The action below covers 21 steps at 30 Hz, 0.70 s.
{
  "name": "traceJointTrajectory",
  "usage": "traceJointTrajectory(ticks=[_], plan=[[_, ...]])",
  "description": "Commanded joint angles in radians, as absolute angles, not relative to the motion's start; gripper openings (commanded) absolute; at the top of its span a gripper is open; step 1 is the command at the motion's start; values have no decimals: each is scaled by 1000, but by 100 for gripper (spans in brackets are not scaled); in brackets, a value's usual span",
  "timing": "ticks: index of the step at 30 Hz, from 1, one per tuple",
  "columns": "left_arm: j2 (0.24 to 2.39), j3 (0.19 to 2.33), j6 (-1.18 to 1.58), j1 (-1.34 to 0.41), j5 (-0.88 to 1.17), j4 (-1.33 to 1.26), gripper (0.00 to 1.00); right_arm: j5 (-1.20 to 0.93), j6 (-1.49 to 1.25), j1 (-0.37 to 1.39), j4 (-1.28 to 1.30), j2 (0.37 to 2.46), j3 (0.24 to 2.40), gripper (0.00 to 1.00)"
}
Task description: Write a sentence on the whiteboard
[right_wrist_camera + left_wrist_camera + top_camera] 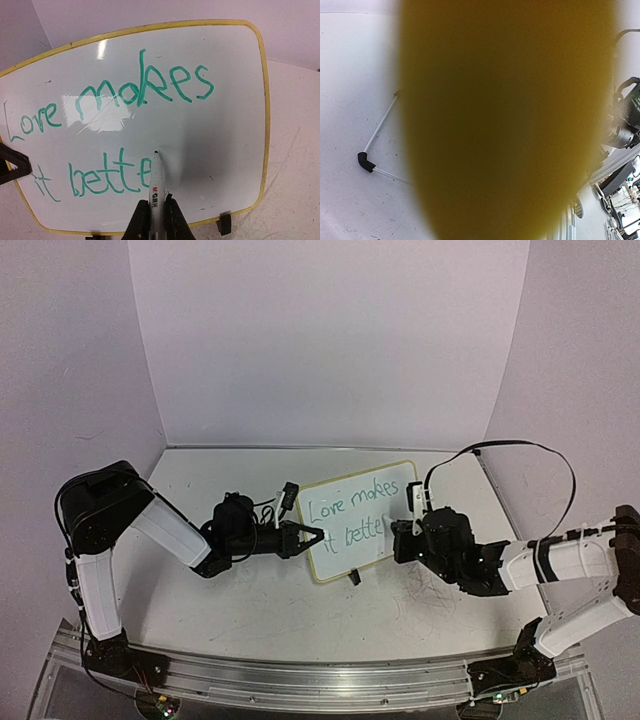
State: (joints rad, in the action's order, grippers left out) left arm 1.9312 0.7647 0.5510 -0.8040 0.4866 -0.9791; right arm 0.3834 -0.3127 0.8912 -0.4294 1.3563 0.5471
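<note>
White marker tip touching a yellow-framed white whiteboard
The whiteboard stands mid-worktop, with green "Love makes it bette" on it; left tool clamped on its left edge, right tool clamped on the marker.

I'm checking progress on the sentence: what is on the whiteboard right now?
On the whiteboard, green writing reads "Love makes it bette". The marker in the right pincer covers whatever follows; the left pincer hides a bit of the left edge.
</note>
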Motion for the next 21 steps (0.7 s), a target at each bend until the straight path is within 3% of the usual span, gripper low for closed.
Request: traceJointTrajectory(ticks=[1, 21], plan=[[1919, 756, 582, -785, 441, -870, 0, 382, -290, 883, -473, 1383, 594, 0], [1912, 753, 578, -785, 439, -869, 0, 384, -390, 883, -418, 1414, 517, 0]])
